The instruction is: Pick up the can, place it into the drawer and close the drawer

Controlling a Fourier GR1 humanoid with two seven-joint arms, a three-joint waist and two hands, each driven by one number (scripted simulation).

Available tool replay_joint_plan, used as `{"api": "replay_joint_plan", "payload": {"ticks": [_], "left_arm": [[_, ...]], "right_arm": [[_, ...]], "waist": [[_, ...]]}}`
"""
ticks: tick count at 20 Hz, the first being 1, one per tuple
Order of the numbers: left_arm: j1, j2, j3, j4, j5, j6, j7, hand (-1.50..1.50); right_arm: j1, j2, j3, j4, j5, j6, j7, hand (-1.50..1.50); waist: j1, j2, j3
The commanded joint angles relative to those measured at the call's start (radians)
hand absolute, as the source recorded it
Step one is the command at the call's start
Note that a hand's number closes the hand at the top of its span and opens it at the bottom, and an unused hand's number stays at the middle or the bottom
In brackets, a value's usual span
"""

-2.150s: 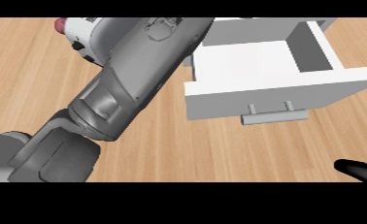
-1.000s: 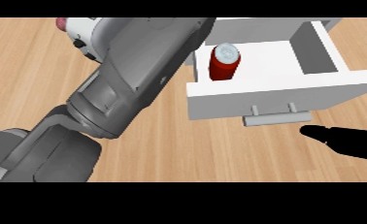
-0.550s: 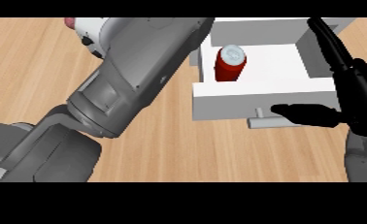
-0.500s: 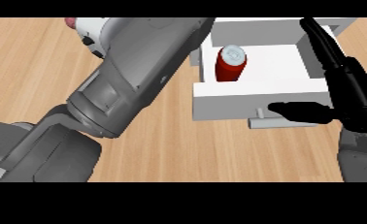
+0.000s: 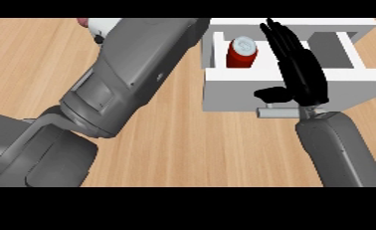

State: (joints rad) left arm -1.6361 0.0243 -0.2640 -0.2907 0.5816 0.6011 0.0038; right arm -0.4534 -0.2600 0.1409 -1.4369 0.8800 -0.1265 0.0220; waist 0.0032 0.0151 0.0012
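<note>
A red can (image 5: 241, 54) with a silver top stands upright inside the open white drawer (image 5: 235, 92), near its left wall. My right hand (image 5: 300, 72) is open, its fingers straight and pointing away over the drawer's front panel, just right of the can and apart from it. Its thumb (image 5: 270, 94) lies against the front panel above the grey handle (image 5: 275, 112). My left forearm (image 5: 132, 79) crosses the view from the lower left to the top middle. The left hand itself does not show.
A white and pink object (image 5: 98, 25) peeks out at the top edge behind the left forearm. The wooden counter (image 5: 191, 149) stretches in front of the drawer. The left forearm hides much of the counter's left half.
My right hand has come up from the lower right and moved left over the drawer's front panel, closer to the can. The can has moved back with the drawer. The left forearm has barely moved.
</note>
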Motion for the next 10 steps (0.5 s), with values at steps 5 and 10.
{"api": "replay_joint_plan", "payload": {"ticks": [5, 10], "left_arm": [[0.007, 0.061, -0.006, -0.065, -0.034, -0.002, 0.063, -1.50], [0.064, 0.101, 0.002, -0.095, -0.043, -0.024, 0.064, -1.50]], "right_arm": [[-0.177, 0.075, -0.030, 0.409, 0.116, -0.203, -0.063, -1.50], [-0.302, 0.108, -0.071, 0.614, 0.186, -0.361, -0.061, -1.50]], "waist": [[0.032, -0.009, 0.000], [0.041, -0.008, 0.000]]}}
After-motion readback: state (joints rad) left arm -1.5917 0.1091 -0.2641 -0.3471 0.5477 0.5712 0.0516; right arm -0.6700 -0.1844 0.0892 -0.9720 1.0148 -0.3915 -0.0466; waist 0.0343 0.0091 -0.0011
